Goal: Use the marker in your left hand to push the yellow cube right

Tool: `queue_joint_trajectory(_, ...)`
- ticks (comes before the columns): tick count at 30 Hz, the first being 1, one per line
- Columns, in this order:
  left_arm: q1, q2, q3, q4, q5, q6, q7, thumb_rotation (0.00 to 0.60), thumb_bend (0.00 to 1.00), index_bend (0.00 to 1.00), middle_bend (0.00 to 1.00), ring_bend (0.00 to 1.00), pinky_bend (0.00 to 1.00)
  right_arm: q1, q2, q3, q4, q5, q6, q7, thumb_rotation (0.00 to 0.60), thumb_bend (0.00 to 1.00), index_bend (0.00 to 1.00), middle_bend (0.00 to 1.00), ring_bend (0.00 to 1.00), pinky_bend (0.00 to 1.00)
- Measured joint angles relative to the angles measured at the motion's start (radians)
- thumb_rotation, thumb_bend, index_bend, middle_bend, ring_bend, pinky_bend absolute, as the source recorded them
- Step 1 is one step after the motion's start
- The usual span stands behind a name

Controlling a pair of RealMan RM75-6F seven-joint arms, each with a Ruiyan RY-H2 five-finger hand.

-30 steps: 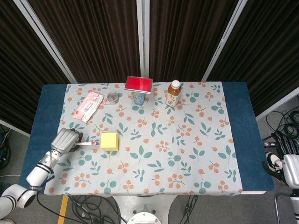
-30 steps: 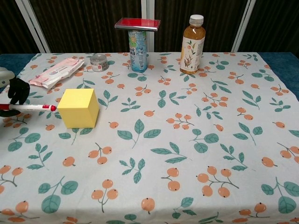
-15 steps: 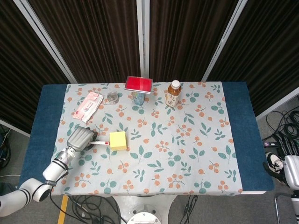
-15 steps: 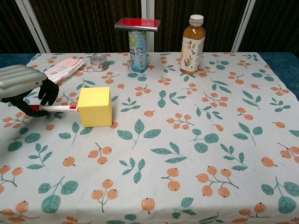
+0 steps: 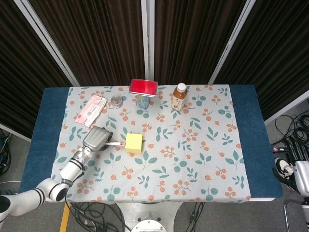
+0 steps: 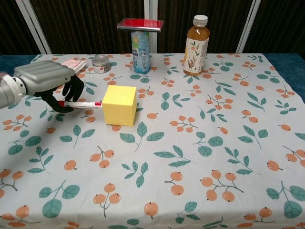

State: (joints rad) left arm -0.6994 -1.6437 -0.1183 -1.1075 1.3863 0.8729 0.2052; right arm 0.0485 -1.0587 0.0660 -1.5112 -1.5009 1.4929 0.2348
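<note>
Head view first: your left hand (image 5: pixel 98 138) has its fingers curled around the marker (image 5: pixel 116 143), which lies roughly flat with its tip touching the left face of the yellow cube (image 5: pixel 134 143). The cube sits left of centre on the floral tablecloth (image 5: pixel 203 145), with open cloth to its right. The contact looks slightly off the middle of that face, so my worry is the cube spinning instead of sliding and the tip skating off a corner. The right hand is at the right edge of this view.

Chest view: the hand (image 6: pixel 47 83) is wrapped on the marker (image 6: pixel 81 103), and its red tip meets the cube (image 6: pixel 120 104) fairly high on the face. Pushing that high could tip the cube or make it stutter if the cloth bunches. Also, you're holding the marker near its back end, so it may pivot in your fingers under load. The can (image 6: pixel 140 45) and bottle (image 6: pixel 196 46) stand well apart behind, out of the cube's way.
</note>
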Motion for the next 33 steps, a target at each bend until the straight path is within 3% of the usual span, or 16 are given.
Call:
queue_joint_trajectory(14,-0.094,-0.063,-0.065,-0.013,-0.098,-0.057,0.108,0.600,0.53,0.71,0.76,0.54,0.71,-0.004,0.002,-0.007,0.003,-0.006,-0.002,0.004,0.600,0.17,0.00,0.00,0.00,0.00)
queue_joint_trajectory(25,-0.063,-0.025,-0.042,-0.014,-0.159,-0.042,0.138,0.600,0.53,0.71,0.76,0.54,0.71,0.030,0.003,-0.036,0.007,-0.069,-0.052,-0.011,0.600,0.17,0.00,0.00,0.00,0.00)
queue_joint_trajectory(33,-0.086,-0.058,-0.040,0.027,-0.164,-0.056,0.131,0.600,0.53,0.71,0.76,0.54,0.71,0.062,0.010,-0.054,-0.005,-0.111,-0.082,-0.039,0.600,0.17,0.00,0.00,0.00,0.00)
